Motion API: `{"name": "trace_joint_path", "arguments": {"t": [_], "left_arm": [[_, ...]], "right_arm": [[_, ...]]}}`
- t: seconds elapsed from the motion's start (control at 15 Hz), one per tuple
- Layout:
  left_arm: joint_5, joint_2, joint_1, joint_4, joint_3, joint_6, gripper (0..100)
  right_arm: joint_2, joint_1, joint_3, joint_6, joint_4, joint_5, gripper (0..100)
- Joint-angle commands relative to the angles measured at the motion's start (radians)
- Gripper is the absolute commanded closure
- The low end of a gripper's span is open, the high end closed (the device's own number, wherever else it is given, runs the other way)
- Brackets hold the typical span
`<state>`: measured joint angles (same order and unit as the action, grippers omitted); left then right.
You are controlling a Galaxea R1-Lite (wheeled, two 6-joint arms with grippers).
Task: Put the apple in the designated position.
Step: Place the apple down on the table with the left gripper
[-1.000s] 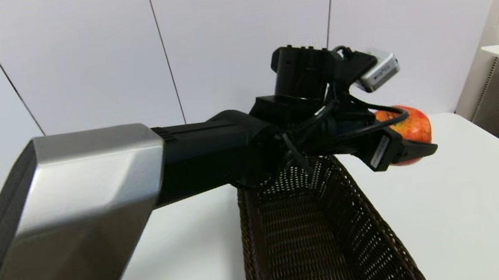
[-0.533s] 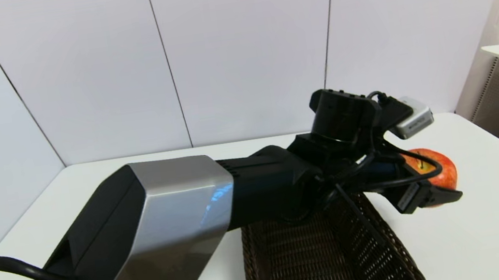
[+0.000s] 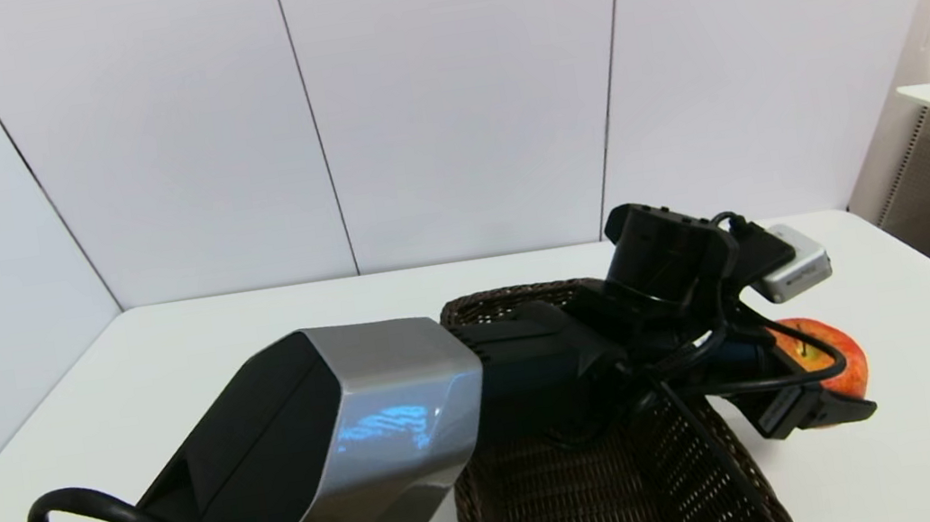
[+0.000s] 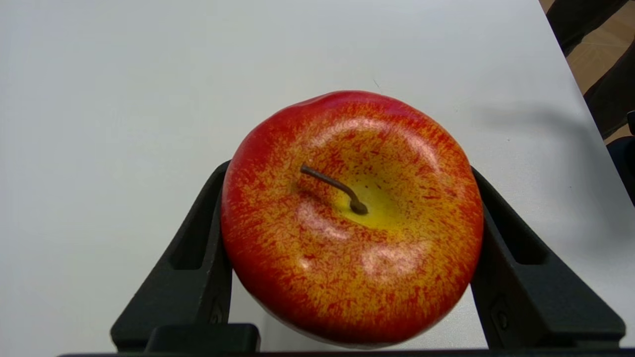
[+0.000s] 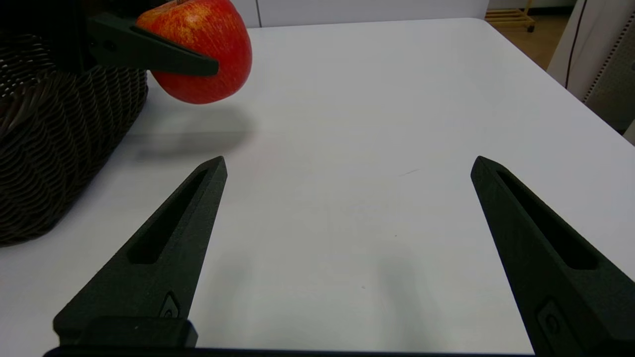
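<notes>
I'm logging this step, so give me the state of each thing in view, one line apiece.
apple: held just above the table, stem up.
left gripper: shut on the apple, right of the basket.
right gripper: open, holding nothing, low over the table.
basket: upright; visible part holds nothing.

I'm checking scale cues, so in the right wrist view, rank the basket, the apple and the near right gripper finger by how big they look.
1. Finger, inflated by nearness.
2. Basket, cropped.
3. Apple, smallest.
</notes>
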<state>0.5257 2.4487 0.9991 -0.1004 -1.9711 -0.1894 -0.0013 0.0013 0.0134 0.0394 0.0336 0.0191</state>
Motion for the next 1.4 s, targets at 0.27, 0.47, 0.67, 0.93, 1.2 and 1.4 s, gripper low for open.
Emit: {"name": "trace_joint_path", "arguments": {"t": [0.27, 0.47, 0.67, 0.93, 1.2, 1.4], "left_arm": [[-0.001, 0.003, -0.007, 0.008, 0.001, 0.004, 100], [-0.001, 0.003, -0.011, 0.027, 0.006, 0.002, 0], [-0.001, 0.0, -0.028, 0.044, 0.008, -0.009, 0], [-0.001, -0.007, -0.04, 0.045, 0.009, -0.009, 0], [-0.003, -0.053, -0.043, 0.044, 0.001, -0.002, 0], [-0.046, -0.16, -0.047, 0.045, 0.003, 0.008, 0]], "right_arm": [[0.001, 0.0, 0.0, 0.001, 0.0, -0.001, 0], [0.001, 0.0, -0.001, 0.001, 0.0, -0.001, 0], [0.001, 0.0, 0.0, 0.001, 0.0, -0.001, 0], [0.001, 0.0, 0.0, 0.001, 0.0, -0.001, 0], [0.001, 0.0, 0.0, 0.001, 0.0, -0.001, 0], [0.001, 0.0, 0.0, 0.001, 0.0, -0.001, 0]]}}
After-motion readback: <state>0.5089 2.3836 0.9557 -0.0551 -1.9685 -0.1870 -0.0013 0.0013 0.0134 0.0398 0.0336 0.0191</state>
